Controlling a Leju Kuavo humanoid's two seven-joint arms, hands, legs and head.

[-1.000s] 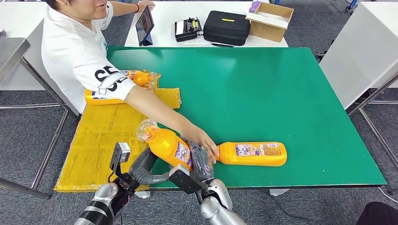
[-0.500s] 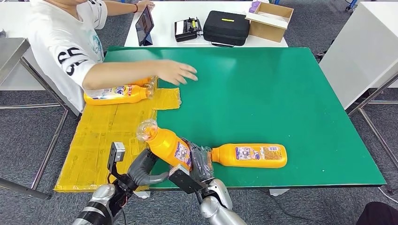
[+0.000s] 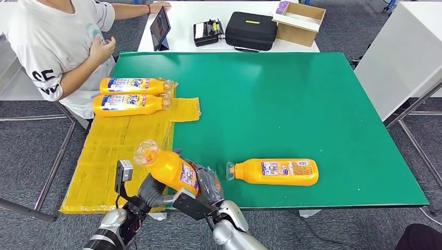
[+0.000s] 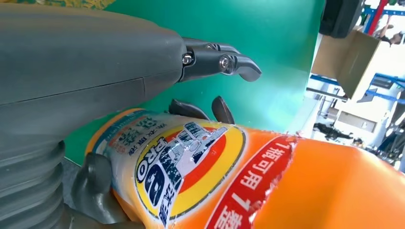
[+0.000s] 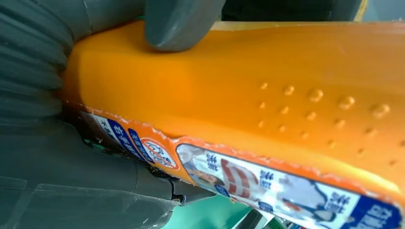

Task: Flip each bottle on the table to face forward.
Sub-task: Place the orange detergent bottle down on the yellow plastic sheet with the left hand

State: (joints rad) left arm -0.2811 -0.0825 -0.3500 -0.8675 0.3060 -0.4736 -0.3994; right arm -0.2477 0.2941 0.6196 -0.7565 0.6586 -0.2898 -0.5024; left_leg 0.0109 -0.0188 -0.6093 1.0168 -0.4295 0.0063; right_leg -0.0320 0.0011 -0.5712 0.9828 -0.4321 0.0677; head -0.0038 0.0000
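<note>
The right robot hand [image 3: 208, 185] grips one raised orange bottle [image 3: 169, 167], its base hidden.

An orange bottle [image 3: 169, 167] is held tilted above the near edge of the green counter [image 3: 292, 104] by the right robot hand [image 3: 208, 186]. A second bottle [image 3: 273, 172] is seen lying just beside them. Two more bottles [image 3: 133, 96] lie side by side near a seated person [image 3: 57, 47].
</note>
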